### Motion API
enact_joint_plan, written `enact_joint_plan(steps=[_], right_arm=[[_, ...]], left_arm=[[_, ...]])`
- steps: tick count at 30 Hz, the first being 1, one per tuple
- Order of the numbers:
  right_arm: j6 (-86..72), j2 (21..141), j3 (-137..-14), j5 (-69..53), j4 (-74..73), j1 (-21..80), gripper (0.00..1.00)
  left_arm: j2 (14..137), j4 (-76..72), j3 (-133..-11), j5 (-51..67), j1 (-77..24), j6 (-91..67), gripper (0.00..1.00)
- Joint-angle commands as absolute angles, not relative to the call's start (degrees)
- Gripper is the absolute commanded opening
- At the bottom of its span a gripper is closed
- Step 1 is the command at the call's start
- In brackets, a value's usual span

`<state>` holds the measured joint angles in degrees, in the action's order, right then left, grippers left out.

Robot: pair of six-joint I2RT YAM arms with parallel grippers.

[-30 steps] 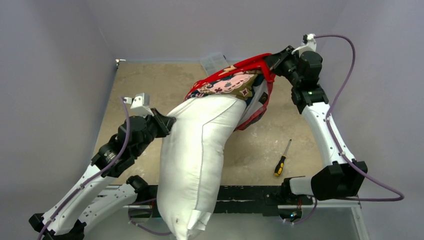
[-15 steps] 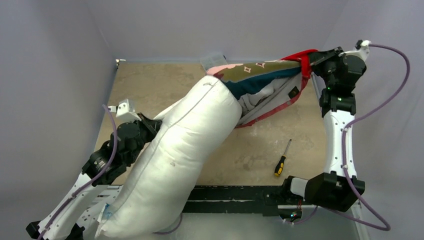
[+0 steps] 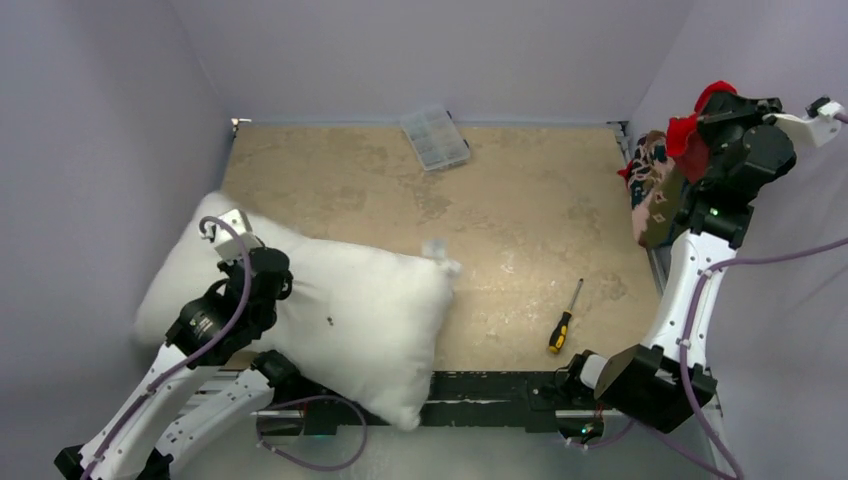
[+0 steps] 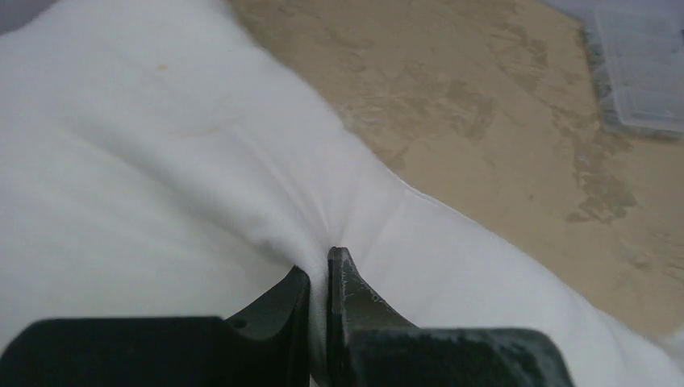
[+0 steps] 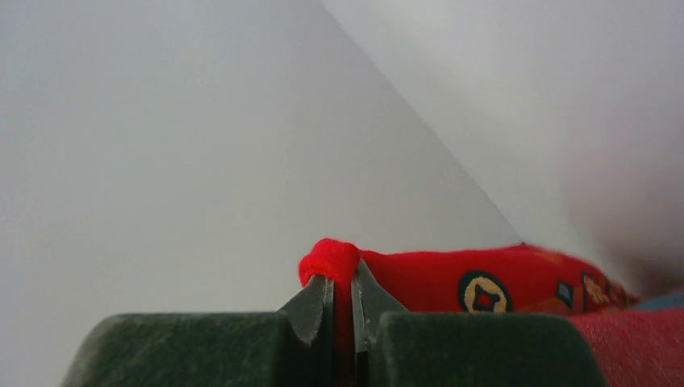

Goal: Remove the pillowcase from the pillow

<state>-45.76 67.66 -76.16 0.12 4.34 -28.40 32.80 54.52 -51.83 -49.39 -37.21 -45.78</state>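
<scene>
The left claw (image 4: 319,270) pinches a fold of the white pillow (image 4: 145,177), its two dark tips pressed almost together, and creases fan out from the pinch. Beyond the pillow lies the tan, mottled surface (image 4: 484,121) (a clear plastic box (image 4: 641,68) sits at the middle of its far edge).

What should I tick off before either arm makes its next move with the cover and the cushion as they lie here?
1. Pillowcase free of the pillow: ok, they are far apart, with no red on the white.
2. Right gripper hold: ok, shut on a red fold of the pillowcase.
3. Left gripper hold: ok, pinching white pillow fabric.
4. Pillow fully supported by the table: not ok, one corner overhangs the near edge.
5. Pillowcase over the table for release: cannot tell, it hangs at the right edge.
6. Screwdriver and clear box out of the way: ok, both lie apart from both fabrics.
</scene>
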Motion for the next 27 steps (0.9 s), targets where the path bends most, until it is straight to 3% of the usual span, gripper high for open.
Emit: enact_joint_plan(steps=[1, 12, 18, 27], right_arm=[[-39.2, 71.0, -79.8, -14.7, 14.9, -27.8, 0.0], [-33.3, 77.8, -78.8, -18.9, 14.6, -24.0, 0.0], [-27.8, 80.7, -82.4, -17.0, 11.5, -16.1, 0.0], [-25.9, 81.6, -92.0, -12.1, 11.0, -8.6, 0.0]], left_arm=[[34.9, 48.0, -54.0, -54.4, -36.9, -42.7, 0.0], [55.0, 32.2, -68.7, -51.9, -35.7, -29.5, 0.0], [63.6, 28.4, -78.0, -46.1, -26.9, -24.9, 0.0], [69.1, 24.1, -72.1, -40.6, -17.6, -24.0, 0.0]])
